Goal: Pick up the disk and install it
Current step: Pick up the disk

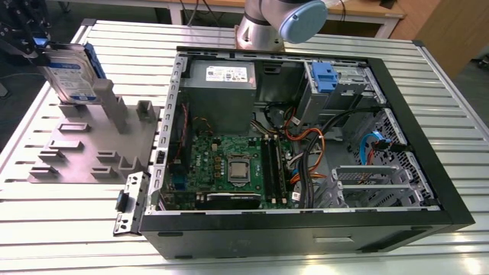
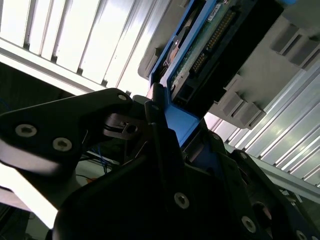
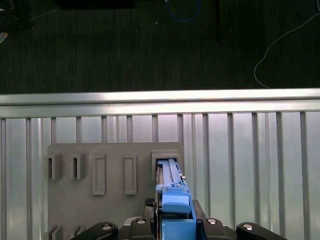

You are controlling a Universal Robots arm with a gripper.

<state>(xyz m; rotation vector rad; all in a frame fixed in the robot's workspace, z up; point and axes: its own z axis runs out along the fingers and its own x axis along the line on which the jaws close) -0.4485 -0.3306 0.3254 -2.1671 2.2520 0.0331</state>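
1. The end effector is at the exterior view's far left, above a grey fixture plate that lies on the ribbed metal table.
2. It is clamped on the disk. In both wrist views its black fingers press against the blue side rail at the drive's upper edge.
3. The disk stands upright on its edge, with its white-and-blue label facing the exterior view's camera.
4. In the first wrist view the disk runs down from the end effector into a raised slot at one corner of the fixture plate. Whether its lower edge rests in the slot cannot be told.
5. In the second wrist view the disk shows its circuit-board side and a connector.
6. An open computer case lies on the table beside the fixture plate, towards the exterior view's right, well apart from the disk.
7. Inside it, a blue bracket sits in the drive bay at the far corner, beside a grey metal box.
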